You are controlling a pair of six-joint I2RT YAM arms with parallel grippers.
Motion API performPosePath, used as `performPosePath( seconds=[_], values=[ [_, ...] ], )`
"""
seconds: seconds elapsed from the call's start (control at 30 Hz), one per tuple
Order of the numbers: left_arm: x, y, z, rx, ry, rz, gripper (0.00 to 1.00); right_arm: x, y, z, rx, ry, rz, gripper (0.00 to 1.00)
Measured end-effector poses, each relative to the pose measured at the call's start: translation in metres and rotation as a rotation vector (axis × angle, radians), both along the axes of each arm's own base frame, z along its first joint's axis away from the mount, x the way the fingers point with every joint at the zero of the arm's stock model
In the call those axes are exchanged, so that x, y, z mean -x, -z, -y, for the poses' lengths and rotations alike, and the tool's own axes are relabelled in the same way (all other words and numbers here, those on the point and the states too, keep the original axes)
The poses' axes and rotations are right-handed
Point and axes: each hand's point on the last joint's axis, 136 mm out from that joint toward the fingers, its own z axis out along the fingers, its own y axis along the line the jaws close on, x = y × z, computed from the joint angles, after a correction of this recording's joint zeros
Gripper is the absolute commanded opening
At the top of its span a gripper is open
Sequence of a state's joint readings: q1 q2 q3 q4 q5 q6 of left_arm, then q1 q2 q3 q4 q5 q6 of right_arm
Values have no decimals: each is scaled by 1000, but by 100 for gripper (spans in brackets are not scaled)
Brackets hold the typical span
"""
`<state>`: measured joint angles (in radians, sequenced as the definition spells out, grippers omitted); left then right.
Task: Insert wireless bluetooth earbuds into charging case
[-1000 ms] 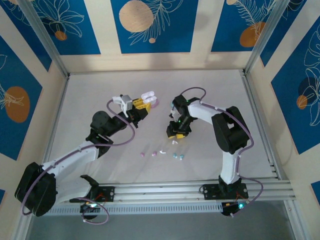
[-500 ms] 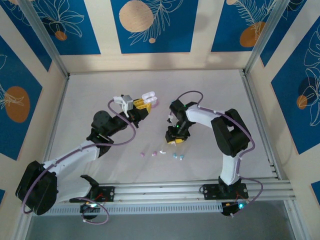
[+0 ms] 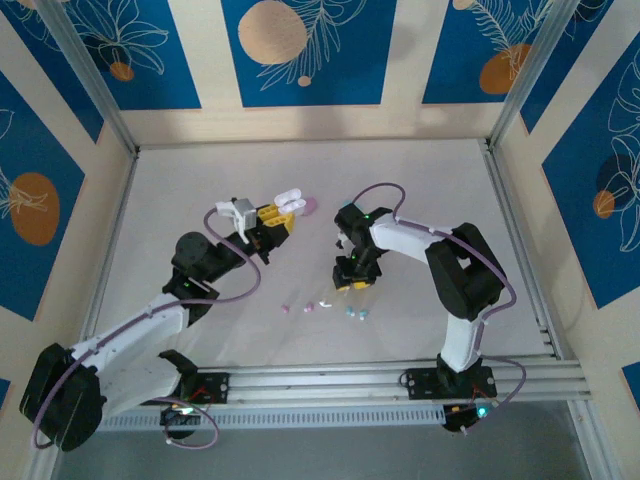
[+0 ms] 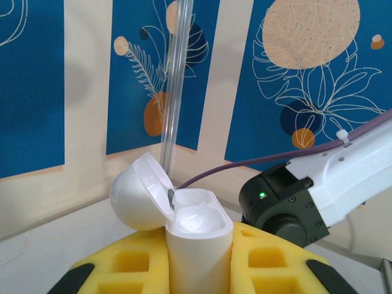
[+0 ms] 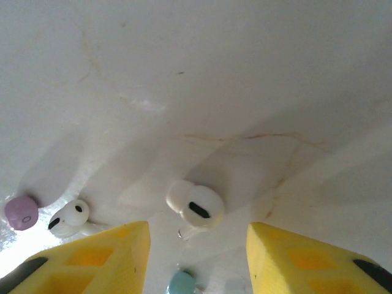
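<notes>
The left gripper (image 4: 199,269) holds a white case (image 4: 197,239) tight between its yellow fingers (image 4: 131,266). The case stands up, and its round lid (image 4: 139,193) is flipped open to the left. Behind it is the other arm (image 4: 331,180), with a small green light (image 4: 263,195) and a purple cable (image 4: 257,162).

I've got the white table (image 3: 200,200) spread across the middle of the top view, its surface matte and marked with faint hairline scratches in the right wrist view. Low in the centre of the top view a short loose row of earbuds (image 3: 325,300) lies on it, pinkish at the left end and teal at the right. In the right wrist view a white earbud (image 5: 195,205) lies at centre, a second white earbud (image 5: 69,218) at lower left, a pink earbud (image 5: 21,212) just beside that one at the left edge, and a teal earbud (image 5: 182,283) at the bottom edge. Above centre in the top view sits a pale pink rounded thing (image 3: 311,205), too small for me to name
</notes>
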<state>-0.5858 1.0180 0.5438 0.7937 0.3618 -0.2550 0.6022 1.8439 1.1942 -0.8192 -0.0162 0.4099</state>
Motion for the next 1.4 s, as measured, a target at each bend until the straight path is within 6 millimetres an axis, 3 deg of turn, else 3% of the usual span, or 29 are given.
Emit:
performPosePath(
  seconds=[0.2,0.7,1.4],
  values=[
    [7,0,-8,-1,-22,4,0,-13,-7,-5,19,48,34,46],
    [5,10,-9,-30,-33,-6,0,-3,10,-1,126,159,-20,45],
    [4,22,-9,-41,-39,-24,0,-8,12,-3,231,193,-22,36]
  ],
)
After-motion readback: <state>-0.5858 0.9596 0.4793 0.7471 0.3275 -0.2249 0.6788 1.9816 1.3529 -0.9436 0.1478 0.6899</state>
